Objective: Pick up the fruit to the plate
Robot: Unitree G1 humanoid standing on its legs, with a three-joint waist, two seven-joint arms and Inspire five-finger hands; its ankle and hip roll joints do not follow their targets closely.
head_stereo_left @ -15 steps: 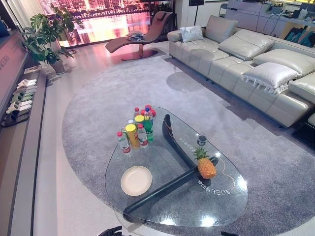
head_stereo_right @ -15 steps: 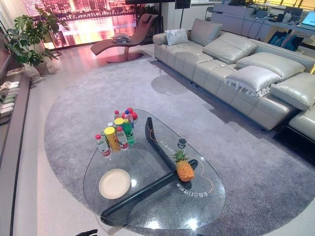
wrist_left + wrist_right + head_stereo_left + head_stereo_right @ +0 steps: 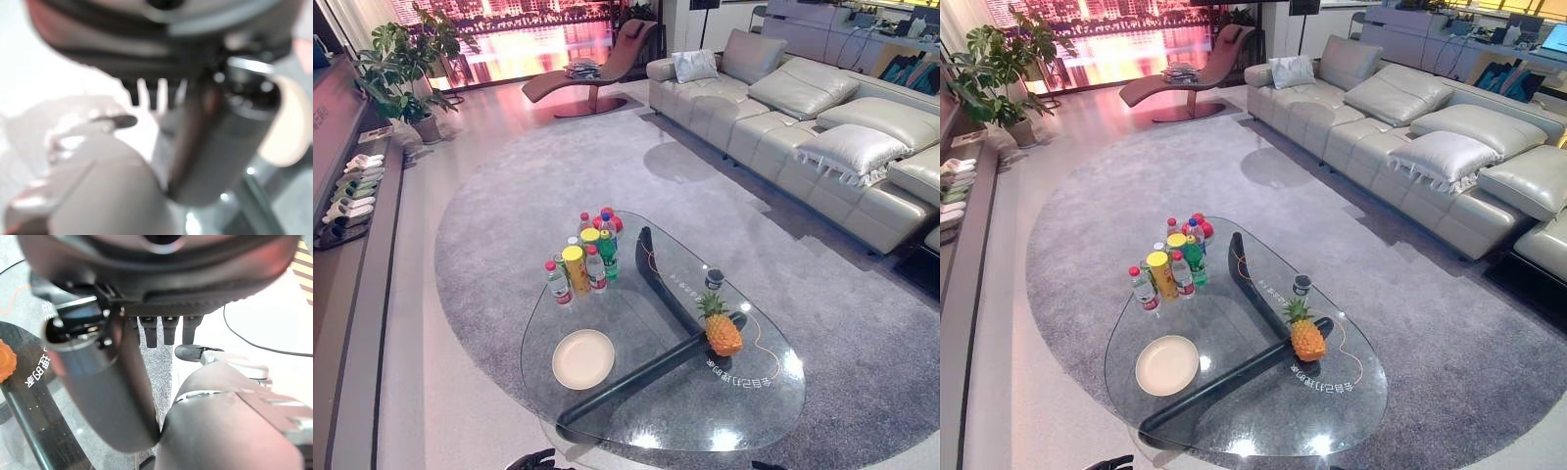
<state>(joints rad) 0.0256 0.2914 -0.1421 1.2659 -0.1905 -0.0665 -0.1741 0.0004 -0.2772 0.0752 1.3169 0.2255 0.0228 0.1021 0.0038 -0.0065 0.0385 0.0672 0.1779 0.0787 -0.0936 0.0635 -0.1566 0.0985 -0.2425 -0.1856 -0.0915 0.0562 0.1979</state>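
Glass makes the top of the rounded-triangle bench, which rests on 1 dark V-shaped base showing through it. 1 pineapple stands upright near the right edge, over the spot where the base's arms meet, leaves up. 1 cream plate lies empty toward the near-left edge, well apart from the fruit, with bare glass and a base arm between them.

At the far-left corner stands 1 tight cluster of drinks: 2 yellow canisters, 1 green bottle and at least 3 clear red-capped bottles. Those at the back overlap too much to count. Their labels are too small to read. 1 small dark jar sits alone by the right edge, just beyond the pineapple. A line of white characters is printed on the glass in front of the pineapple.

The near corner of the bench is bare. A round grey rug lies under it except at the near-left corner. 1 long grey sofa with 2 pale cushions lies to the right, well apart.

The right hand hangs off the near edge, fingers straight, holding nothing. The left hand is blurred, but its fingers look straight and hold nothing.
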